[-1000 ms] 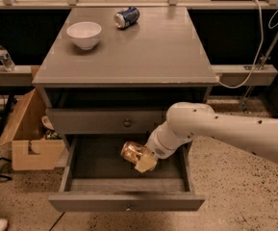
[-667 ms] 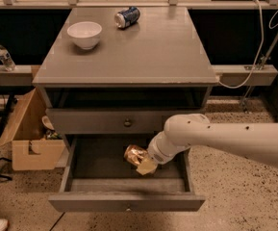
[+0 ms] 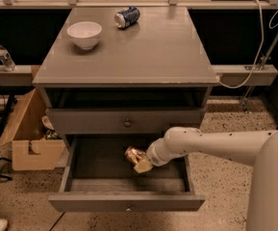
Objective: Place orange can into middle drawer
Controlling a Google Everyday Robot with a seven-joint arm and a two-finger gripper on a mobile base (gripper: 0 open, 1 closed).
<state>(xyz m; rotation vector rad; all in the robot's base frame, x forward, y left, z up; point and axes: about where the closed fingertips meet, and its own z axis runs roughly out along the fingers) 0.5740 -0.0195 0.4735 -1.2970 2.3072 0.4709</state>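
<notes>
Gripper (image 3: 142,164) down inside the open middle drawer (image 3: 126,201) — letting go of the orange can (image 3: 133,154), low enough for a gentle drop.

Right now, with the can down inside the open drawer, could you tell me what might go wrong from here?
The gripper is letting go of the orange can, tilted inside the middle drawer. Released like that, the can might roll across the drawer floor. The forearm reaches in over the drawer's right wall and appears close under the upper drawer front, so a straight lift could perhaps strike it.
</notes>
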